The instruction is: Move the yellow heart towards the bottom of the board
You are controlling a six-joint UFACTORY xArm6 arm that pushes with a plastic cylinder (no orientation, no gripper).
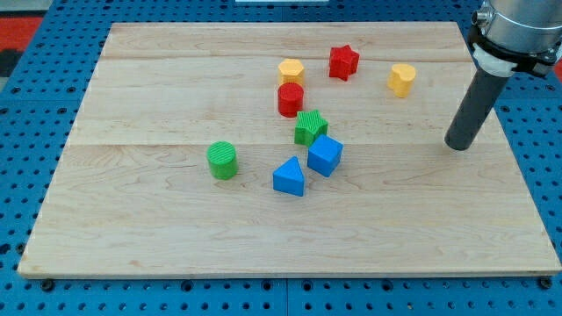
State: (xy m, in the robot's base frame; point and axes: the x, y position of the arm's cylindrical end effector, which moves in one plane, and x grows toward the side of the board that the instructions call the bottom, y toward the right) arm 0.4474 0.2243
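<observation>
The yellow heart (402, 79) lies on the wooden board (176, 228) near the view's top right. My tip (457, 146) rests on the board to the right of and below the heart, apart from it. A red star (343, 62) and a yellow hexagon (291, 69) lie to the heart's left. No block touches the tip.
A red cylinder (290, 99) sits under the yellow hexagon. Below it lie a green star (310, 127), a blue cube (324, 155) and a blue triangle (289, 177). A green cylinder (222, 161) stands further left. Blue pegboard (26, 132) surrounds the board.
</observation>
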